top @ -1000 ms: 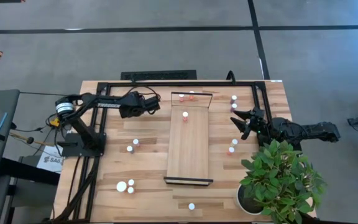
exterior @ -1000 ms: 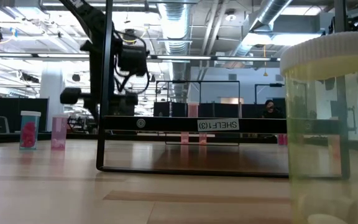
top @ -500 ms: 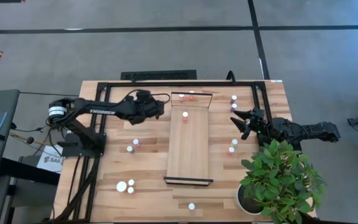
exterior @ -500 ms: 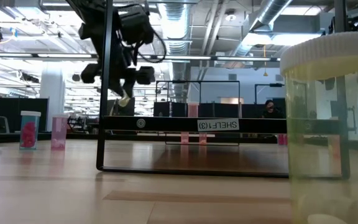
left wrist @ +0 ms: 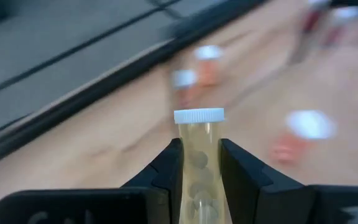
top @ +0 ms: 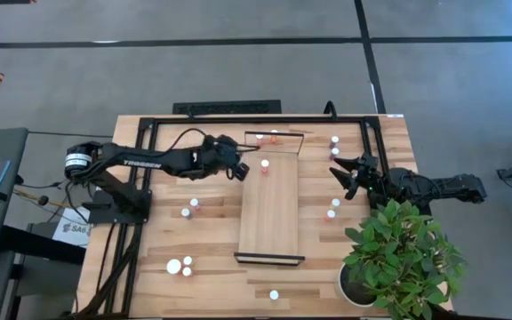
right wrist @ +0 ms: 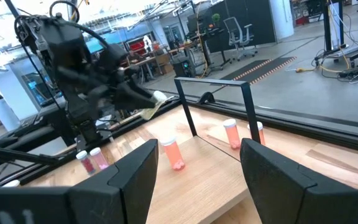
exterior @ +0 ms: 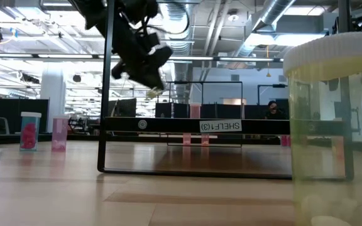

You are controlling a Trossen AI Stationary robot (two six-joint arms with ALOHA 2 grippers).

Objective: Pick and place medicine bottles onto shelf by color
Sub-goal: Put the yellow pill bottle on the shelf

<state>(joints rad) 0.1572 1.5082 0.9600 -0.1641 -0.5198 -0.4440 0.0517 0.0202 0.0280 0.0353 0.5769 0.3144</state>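
Left gripper (top: 241, 169) hovering over left edge of shelf (top: 269, 222), toward far end, fingers (left wrist: 166, 171) clamping pale yellowish bottle (left wrist: 199, 162). Bottle body sitting between both fingers, white cap sticking out past fingertips. Reddish bottle (top: 265, 165) standing on shelf just right of gripper. Right gripper (top: 343, 171) waiting right of shelf, fingers spread wide, holding nothing.

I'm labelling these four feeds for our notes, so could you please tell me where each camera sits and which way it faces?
High: above the table, looking straight down; both arms, the shelf.
Low: at tabletop height, looking level across; left arm overhead.
Left wrist: on the left arm, looking past its fingers, shut on a pale bottle.
Right wrist: on the right arm, looking across the shelf; own open fingers.
Shared: the right wrist and high views both show the left gripper.
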